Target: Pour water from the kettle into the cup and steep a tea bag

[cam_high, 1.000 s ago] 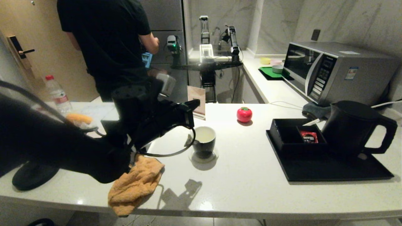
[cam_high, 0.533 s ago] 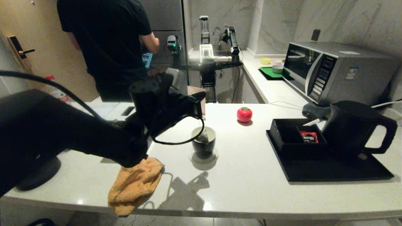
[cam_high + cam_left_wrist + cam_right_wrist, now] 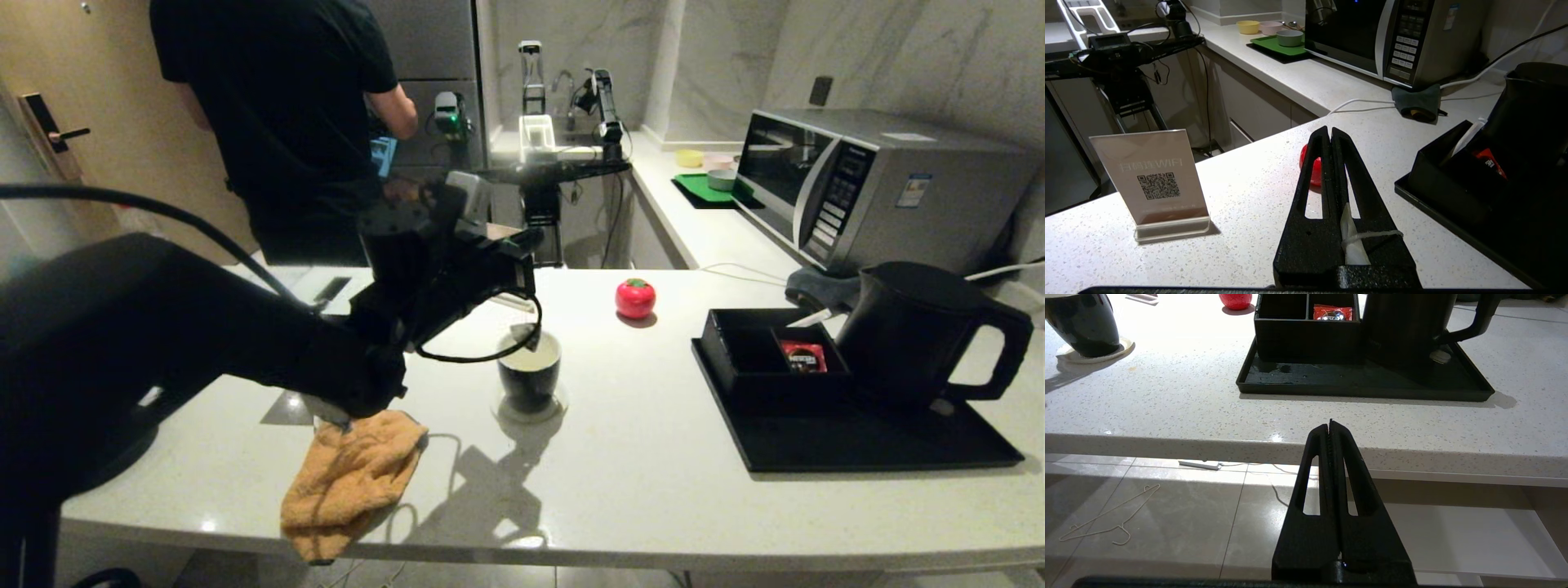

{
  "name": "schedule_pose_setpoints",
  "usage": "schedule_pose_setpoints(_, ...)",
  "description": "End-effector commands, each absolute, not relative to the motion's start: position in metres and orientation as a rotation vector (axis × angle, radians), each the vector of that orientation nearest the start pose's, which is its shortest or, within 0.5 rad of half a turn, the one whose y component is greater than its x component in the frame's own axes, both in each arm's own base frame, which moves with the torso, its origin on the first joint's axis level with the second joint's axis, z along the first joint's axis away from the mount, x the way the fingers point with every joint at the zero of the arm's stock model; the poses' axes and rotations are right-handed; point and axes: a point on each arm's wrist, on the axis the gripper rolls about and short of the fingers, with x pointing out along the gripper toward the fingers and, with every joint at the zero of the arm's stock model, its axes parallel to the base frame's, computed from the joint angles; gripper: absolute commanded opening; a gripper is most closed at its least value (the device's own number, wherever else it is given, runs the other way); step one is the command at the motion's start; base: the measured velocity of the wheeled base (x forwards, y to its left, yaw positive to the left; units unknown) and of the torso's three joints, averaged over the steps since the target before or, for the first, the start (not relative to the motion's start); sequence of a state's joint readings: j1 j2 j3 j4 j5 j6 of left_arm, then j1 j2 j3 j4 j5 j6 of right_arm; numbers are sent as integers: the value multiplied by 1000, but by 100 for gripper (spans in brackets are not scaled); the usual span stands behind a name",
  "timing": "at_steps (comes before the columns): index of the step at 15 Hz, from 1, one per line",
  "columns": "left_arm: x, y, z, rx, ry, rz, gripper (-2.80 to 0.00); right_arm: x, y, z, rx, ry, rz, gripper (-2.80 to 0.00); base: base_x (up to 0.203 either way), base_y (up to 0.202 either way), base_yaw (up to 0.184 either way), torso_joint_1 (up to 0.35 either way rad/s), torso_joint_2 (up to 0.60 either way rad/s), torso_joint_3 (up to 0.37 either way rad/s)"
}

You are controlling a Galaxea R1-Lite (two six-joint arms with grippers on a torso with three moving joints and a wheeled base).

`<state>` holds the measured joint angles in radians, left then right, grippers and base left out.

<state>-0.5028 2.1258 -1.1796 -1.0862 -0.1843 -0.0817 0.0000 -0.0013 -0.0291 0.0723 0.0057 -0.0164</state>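
Note:
My left gripper [image 3: 531,238] hovers above the cup, shut on the white tag [image 3: 1352,241] and string [image 3: 1374,235] of the tea bag [image 3: 522,334]. The bag dangles just over the mouth of the cup [image 3: 531,374]. The cup is glossy black outside and white inside, and stands on a small coaster at the counter's middle. Whether water is in it I cannot tell. The black kettle [image 3: 914,335] stands upright on the black tray [image 3: 857,445] at the right. My right gripper [image 3: 1330,424] is shut and empty, low before the counter's front edge.
A person in a black shirt [image 3: 277,122] stands behind the counter. An orange cloth [image 3: 351,482] hangs over the front edge. A red tomato-shaped thing [image 3: 635,298], a QR sign stand [image 3: 1153,179], a black box with a red sachet [image 3: 802,356] and a microwave [image 3: 865,188] are nearby.
My left arm has swung right. The tea bag went from beside the cup's left wall to over its mouth. The right arm has not moved.

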Motion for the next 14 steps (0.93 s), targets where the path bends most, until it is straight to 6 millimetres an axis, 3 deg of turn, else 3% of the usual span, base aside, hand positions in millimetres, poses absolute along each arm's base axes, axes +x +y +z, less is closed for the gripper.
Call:
schedule_pose_setpoints(1,371,-208,165,-99,-102,-691,-280,-25,0,76,-17,43,6,-280,0,0,0,0,0,0)
schedule_pose_setpoints(6,377,-220,143,-82,-60,-709,-280,-25,0,76,-17,43,6,-280,0,0,0,0,0,0)
schedule_pose_setpoints(14,388,-225,127,-76,-43,-706,-280,-25,0,76,-17,43,5,-280,0,0,0,0,0,0)
